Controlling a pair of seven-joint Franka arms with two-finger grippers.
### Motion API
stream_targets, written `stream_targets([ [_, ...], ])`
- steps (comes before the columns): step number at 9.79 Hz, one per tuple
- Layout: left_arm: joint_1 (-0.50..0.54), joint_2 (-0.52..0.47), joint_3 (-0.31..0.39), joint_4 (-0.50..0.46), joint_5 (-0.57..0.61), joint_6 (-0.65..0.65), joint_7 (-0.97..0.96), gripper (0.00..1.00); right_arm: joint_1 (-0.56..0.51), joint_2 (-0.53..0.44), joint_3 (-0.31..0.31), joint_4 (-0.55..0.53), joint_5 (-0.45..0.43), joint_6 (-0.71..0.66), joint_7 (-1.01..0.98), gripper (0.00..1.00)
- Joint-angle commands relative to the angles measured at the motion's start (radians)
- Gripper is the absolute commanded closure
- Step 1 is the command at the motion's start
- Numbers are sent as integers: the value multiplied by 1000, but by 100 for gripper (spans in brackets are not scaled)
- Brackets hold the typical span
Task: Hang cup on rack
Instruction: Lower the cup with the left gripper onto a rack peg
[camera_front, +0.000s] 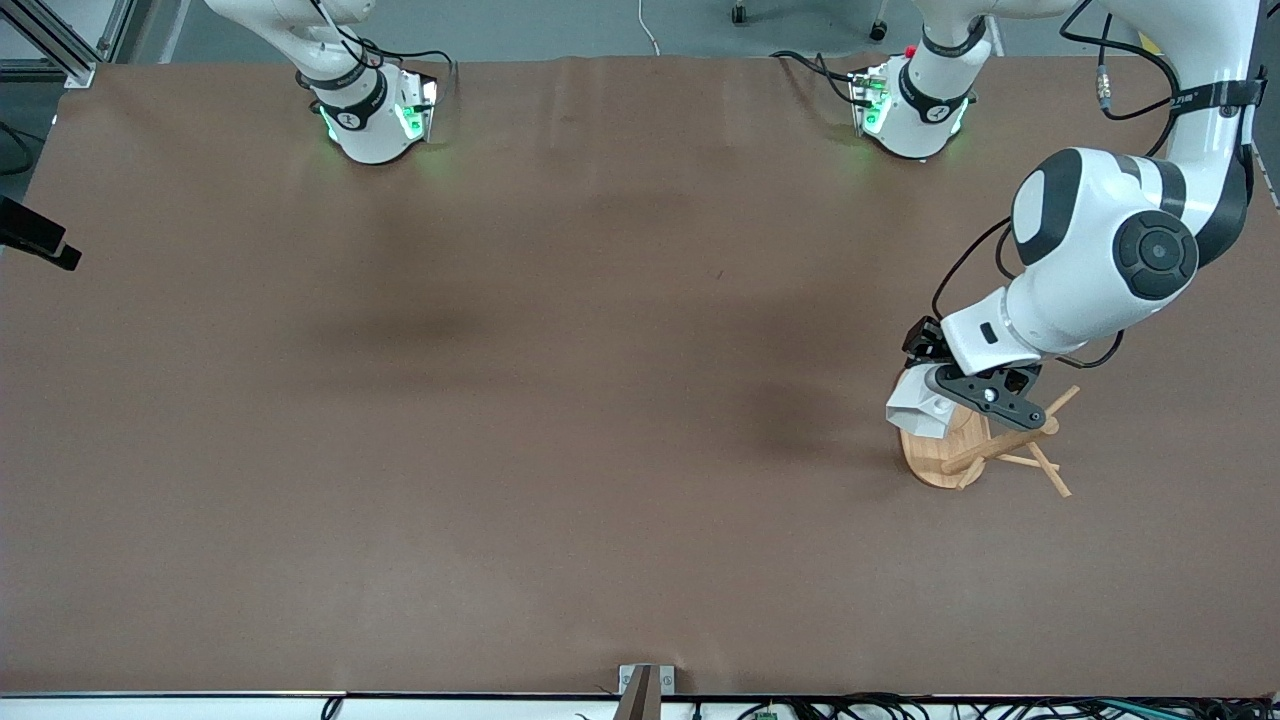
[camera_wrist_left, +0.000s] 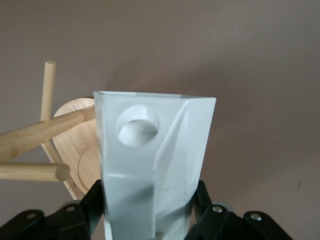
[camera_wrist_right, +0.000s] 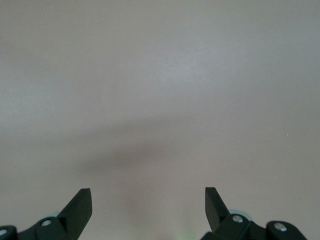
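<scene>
We see the left gripper (camera_front: 935, 385) held in the air over the rack (camera_front: 985, 445), which stands on the brown table (camera_front: 560, 400) toward the left arm's end. Its fingers (camera_wrist_left: 85, 207) are clenched on the cup (camera_front: 922, 408), one dark finger pressing each side of the white faceted body near its narrow end. In the left wrist view the cup (camera_wrist_left: 155, 165) fills the middle of the frame, its wide mouth pointing away from the camera and a flat face of its body turned toward us, so that we look straight at the round dimple pressed into it. The cup is clear of the table and, as far as we can tell, touches none of the pegs; in the front view it hangs over the edge of the rack's base on the side toward the right arm's end. The rack (camera_wrist_left: 50, 145) shows beside the cup in the left wrist view: a thick bamboo post, two thin pegs with one blunt end (camera_wrist_left: 61, 172) close to the cup's side, and the flat oval base partly hidden by the cup. The right arm waits, with its base at the top of the front view and a dark bit of its gripper at the left edge. Its right gripper (camera_wrist_right: 148, 202) shows in its own wrist view, with the two fingers standing well apart, nothing between them, over bare table.
</scene>
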Motion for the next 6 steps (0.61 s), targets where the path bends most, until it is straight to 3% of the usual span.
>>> stream_targets([
  [1,-4,34,15,4,-14,7,25,87,-9,0,4,12,15,-13,-12,0],
  [6,0,42,49,35,-19,7,42,87,-9,0,4,12,15,-12,-15,0],
])
